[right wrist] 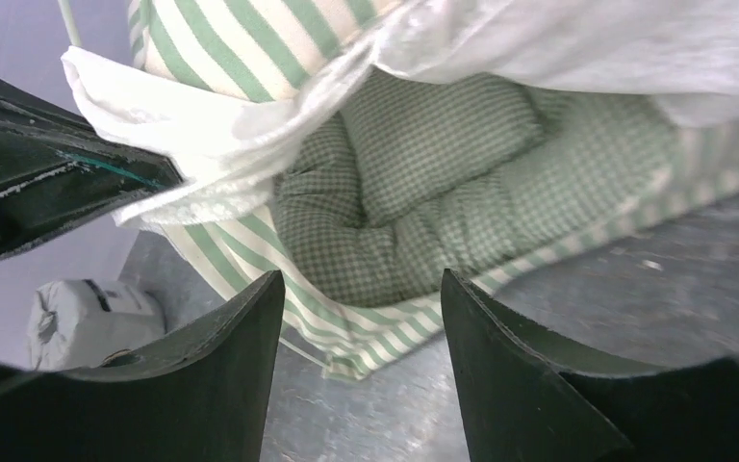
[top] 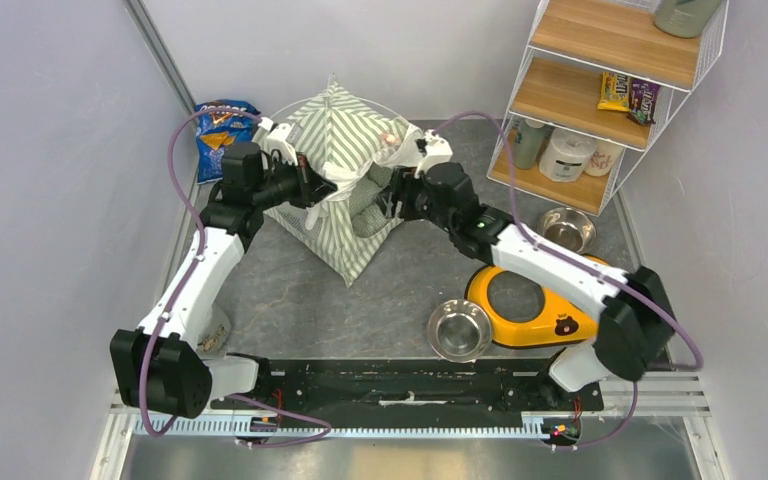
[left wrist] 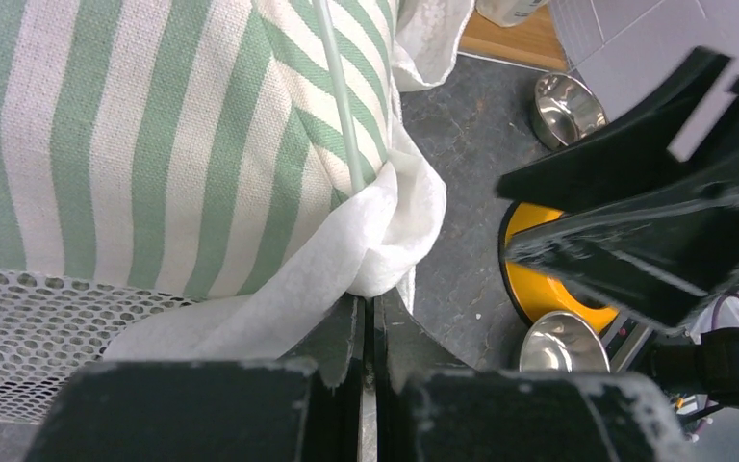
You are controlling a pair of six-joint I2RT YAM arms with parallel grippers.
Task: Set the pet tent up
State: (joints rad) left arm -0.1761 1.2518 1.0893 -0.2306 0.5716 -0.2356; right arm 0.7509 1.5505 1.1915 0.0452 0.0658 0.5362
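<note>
Pet tent [top: 335, 150] stands upright at back left of the surface [top: 380, 290], peak up, striped walls spread out, front corner pointing to the near edge. Thin pole [left wrist: 342, 96] runs down the striped wall; mesh panel [left wrist: 29, 318] low on the same side.

Left claw [left wrist: 370, 318] is at the tent's left side, fingers pressed together and clamped on the white flap [left wrist: 346, 260] at the tent's opening; the flap is bunched just above the tips.

Right claw [right wrist: 361, 289] is at the tent's mouth on the right side, fingers apart, nothing between them. It points at the green checked cushion [right wrist: 423, 183] lying inside the tent on its floor. Can't tell if the fingertips touch the fabric.

Yellow bowl holder [top: 535, 305] is at front right of the surface, partly under the right arm. One steel bowl [top: 459, 328] sits just beside it on the left, another steel bowl [top: 566, 228] behind it near the right edge. Wire shelf [top: 600, 60] at back right corner, chip bag [top: 222, 135] at back left corner against the wall.
</note>
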